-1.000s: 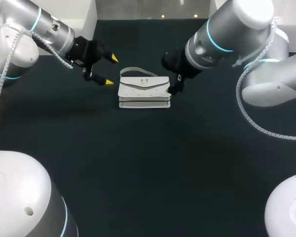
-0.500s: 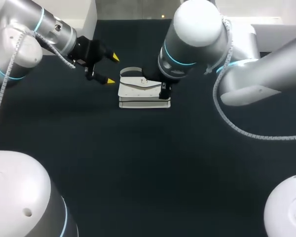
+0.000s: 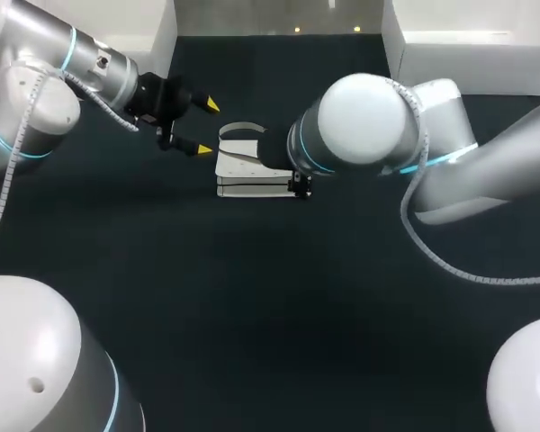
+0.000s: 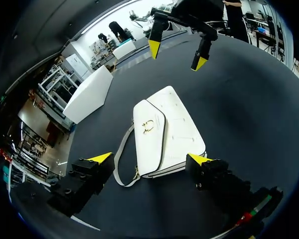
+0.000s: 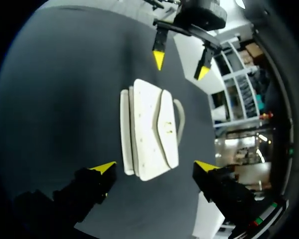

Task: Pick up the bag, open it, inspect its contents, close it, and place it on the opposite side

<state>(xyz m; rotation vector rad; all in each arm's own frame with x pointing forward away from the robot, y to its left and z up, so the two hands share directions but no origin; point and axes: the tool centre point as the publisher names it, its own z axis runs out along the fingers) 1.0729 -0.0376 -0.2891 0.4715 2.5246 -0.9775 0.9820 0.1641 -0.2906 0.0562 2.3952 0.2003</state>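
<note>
Closed white bag (image 4: 164, 134) flat on table (image 4: 249, 99)

Head view: the right arm (image 3: 364, 126) is covering the right half of the bag (image 3: 238, 166) (its clasp (image 4: 148, 125) and most of its flap (image 4: 148, 149) included) and is hiding nearly all of the right gripper (image 5: 155, 166), whose yellow tips are showing only in the wrist views. The left arm (image 3: 36, 90) is running off the view's left edge. Right wrist view: the clasp is appearing as small gold marks on the flap.

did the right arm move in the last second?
Yes. The right arm swung left, from beside the bag to over its right half.
</note>
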